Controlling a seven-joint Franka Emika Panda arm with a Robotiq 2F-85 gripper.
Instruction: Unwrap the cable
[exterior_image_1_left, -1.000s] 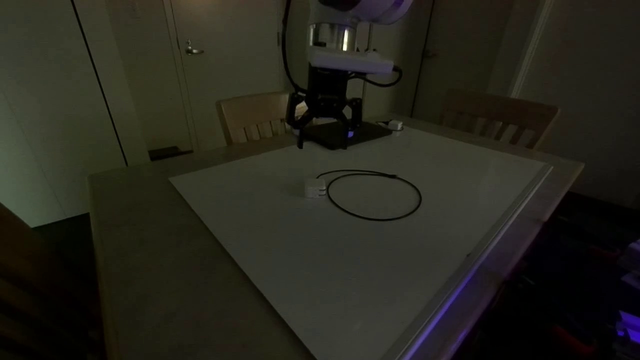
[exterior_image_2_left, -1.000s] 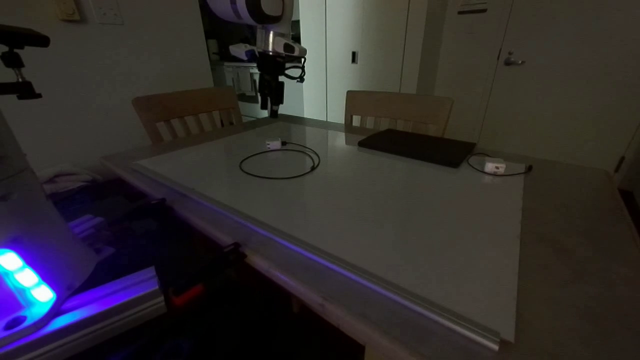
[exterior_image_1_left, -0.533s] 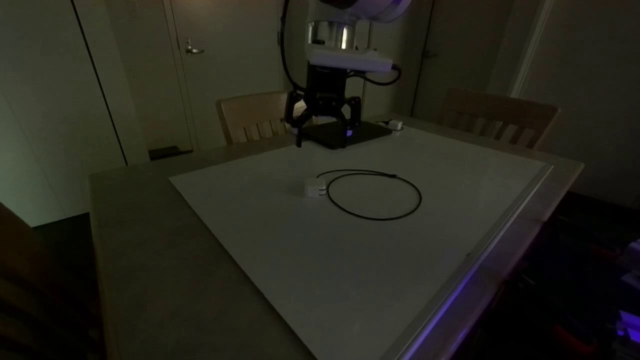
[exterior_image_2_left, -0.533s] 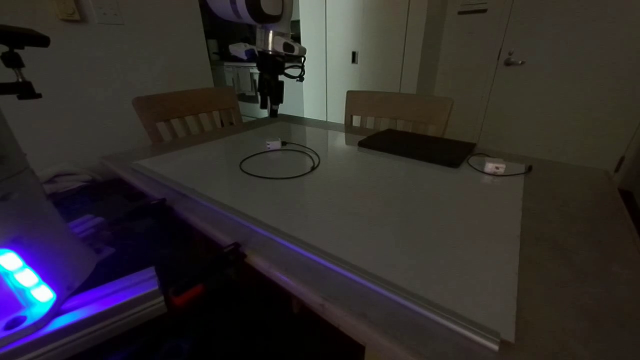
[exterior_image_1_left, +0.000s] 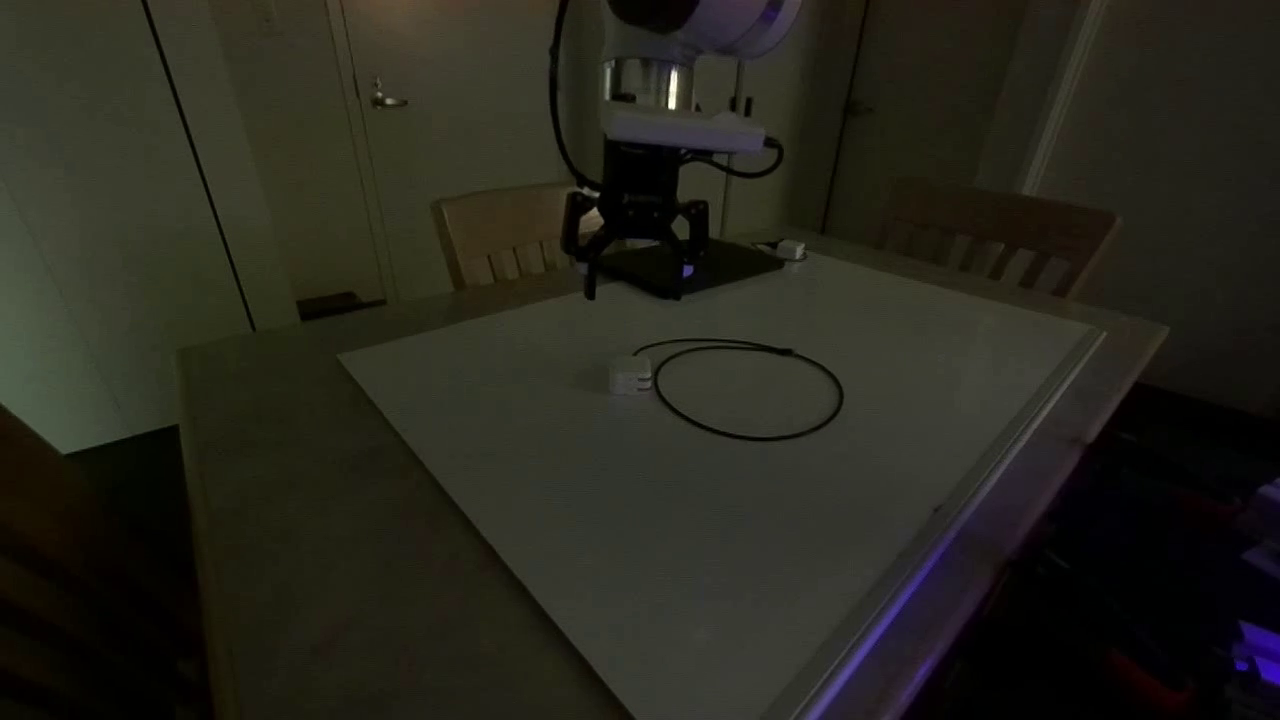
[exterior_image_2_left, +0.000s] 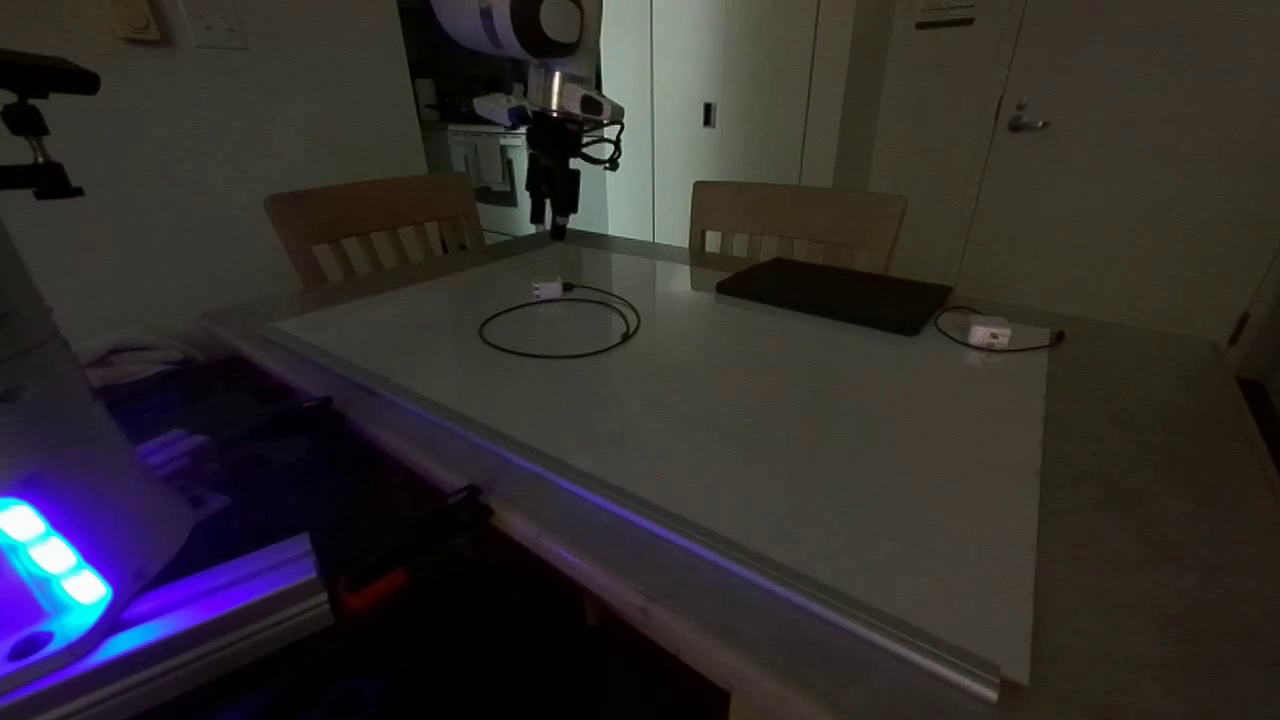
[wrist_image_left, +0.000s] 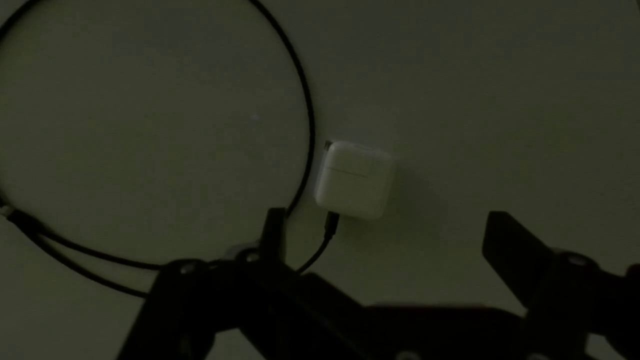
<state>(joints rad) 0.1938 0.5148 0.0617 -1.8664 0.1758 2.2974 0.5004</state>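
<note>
The black cable (exterior_image_1_left: 760, 439) lies in a loop on the white board, and it also shows in an exterior view (exterior_image_2_left: 560, 356) and in the wrist view (wrist_image_left: 311, 120). Its white plug (exterior_image_1_left: 630, 376) sits beside the loop, with the cord plugged into one side; the plug also shows in an exterior view (exterior_image_2_left: 547, 289) and in the wrist view (wrist_image_left: 355, 181). A thicker dark piece of the cable lies on the loop's far side. My gripper (exterior_image_1_left: 632, 295) is open and empty above the board, also seen in an exterior view (exterior_image_2_left: 549, 230). In the wrist view the gripper (wrist_image_left: 387, 212) hides part of the cord.
A flat black pad (exterior_image_2_left: 835, 293) lies at the board's edge. Beside it is a second white plug (exterior_image_2_left: 990, 333) with a short black cord. The white board (exterior_image_1_left: 560, 440) covers much of the table (exterior_image_1_left: 330, 520). Wooden chairs (exterior_image_2_left: 800, 205) stand around the table.
My gripper has shifted slightly left and a little lower in one exterior picture, and slightly right and lower in the other. It stays open. The cable and plug have not moved.
</note>
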